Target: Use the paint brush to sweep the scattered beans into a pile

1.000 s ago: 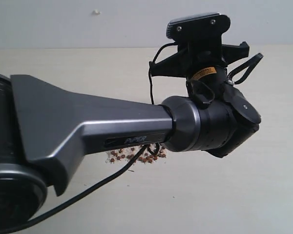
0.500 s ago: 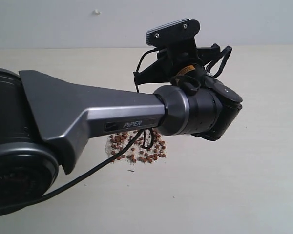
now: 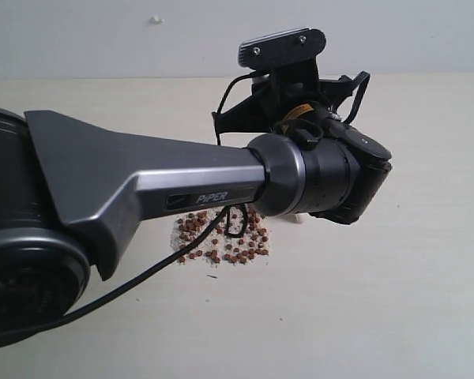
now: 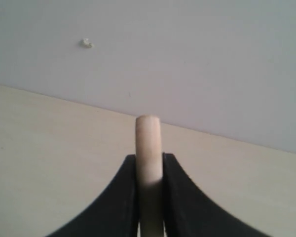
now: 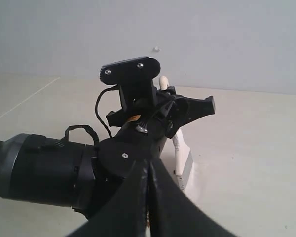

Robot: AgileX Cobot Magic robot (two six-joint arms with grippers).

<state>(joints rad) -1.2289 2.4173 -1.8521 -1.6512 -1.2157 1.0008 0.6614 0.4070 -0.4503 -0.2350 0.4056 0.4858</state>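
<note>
Left end effector (image 4: 149,160): jaws pinch the pale handle of the paint brush (image 4: 148,133) from both flat sides. The rounded handle end stands proud beyond the fingertips.

- Grip sits high on the handle. My reading: this leaves the brush head free to hang below the end effector and reach the worktop (image 3: 379,316) without the jaws scraping it.
- Right wrist view: the brush (image 5: 181,150) runs down from the left end effector, widening to its metal band. Whether the bristles touch the worktop cannot be told; they are hidden.
- Exterior view: a small pale sliver shows under the left wrist, probably the brush head.

Right end effector (image 5: 148,168): fingers pressed together, holding nothing. It is well apart from the brush, with the left wrist in front of it; it looks parked clear of the sweep.

The beans (image 3: 237,254): below the left end effector, offset toward that arm's own base and partly hidden by the forearm and a cable loop. They are spread loosely among whitish crumbs, just beside where the pale sliver shows. They still read as a flat scatter with a ragged edge, so the sweep seems not to have begun.

Containers: none in view. The beans lie loose on the bare worktop.
</note>
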